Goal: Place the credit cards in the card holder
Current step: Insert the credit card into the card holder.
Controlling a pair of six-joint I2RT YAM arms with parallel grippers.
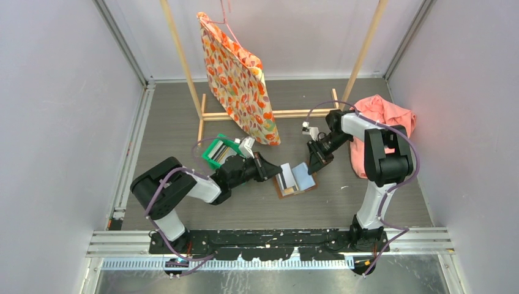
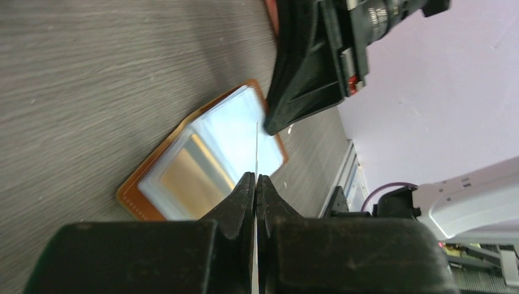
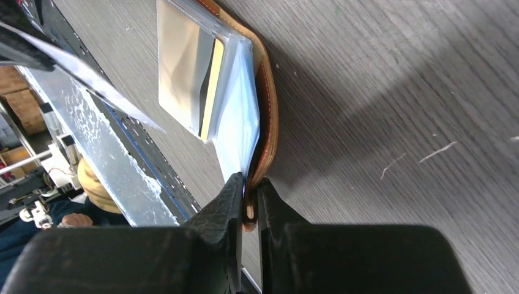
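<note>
Your table [image 1: 183, 122] is bearing the open card holder [image 1: 298, 179] at its centre, your right gripper [image 3: 248, 187] is pinching the holder's right edge, your left gripper [image 2: 256, 184] is clamping one thin credit card [image 2: 256, 147] edge-on at the holder's left side

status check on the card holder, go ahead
left gripper shut on a card, poised at the card holder. right gripper pinching its edge. nothing in between.

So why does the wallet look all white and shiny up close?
Left wrist view: light bounces off the clear sleeves of the card holder, washing them pale; the left gripper looks dark and soft. Right wrist view: same glare, plus a soft shadow on the table. Top view: even light, everything sharp.
</note>
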